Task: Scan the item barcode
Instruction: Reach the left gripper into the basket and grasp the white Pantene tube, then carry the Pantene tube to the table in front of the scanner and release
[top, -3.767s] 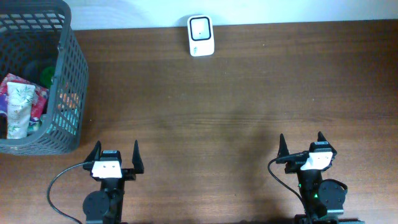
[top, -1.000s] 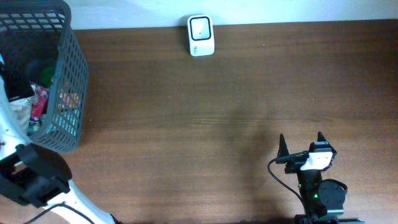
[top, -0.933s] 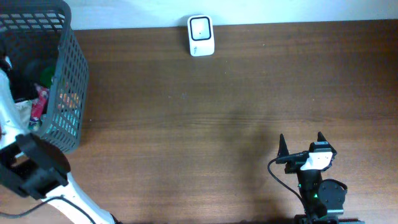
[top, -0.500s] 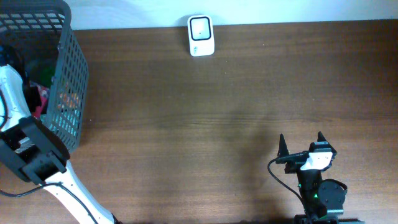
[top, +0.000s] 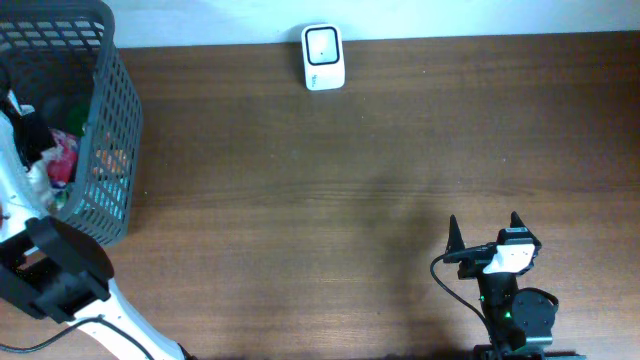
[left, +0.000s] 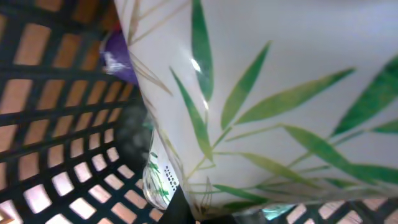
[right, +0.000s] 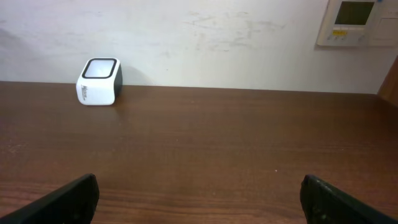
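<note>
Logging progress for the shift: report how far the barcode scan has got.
Done: the left gripper is inside the basket. In hand: it is shut on the leaf-print tube, which is not yet lifted out. Left: carry the tube to the scanner and show its barcode. The right gripper sits open, holding nothing.

The left arm (top: 55, 275) rises from the lower left corner of the overhead view along the left edge, its black joint housing low and its white link running upward. The left gripper (top: 32, 140) sits at the upper left with its jaws closed. The right arm (top: 515, 310) is folded at the lower right. The right gripper (top: 484, 222) points toward the top of the frame, jaws fully apart, and its fingertips (right: 71, 198) show at both lower corners of the right wrist view.
</note>
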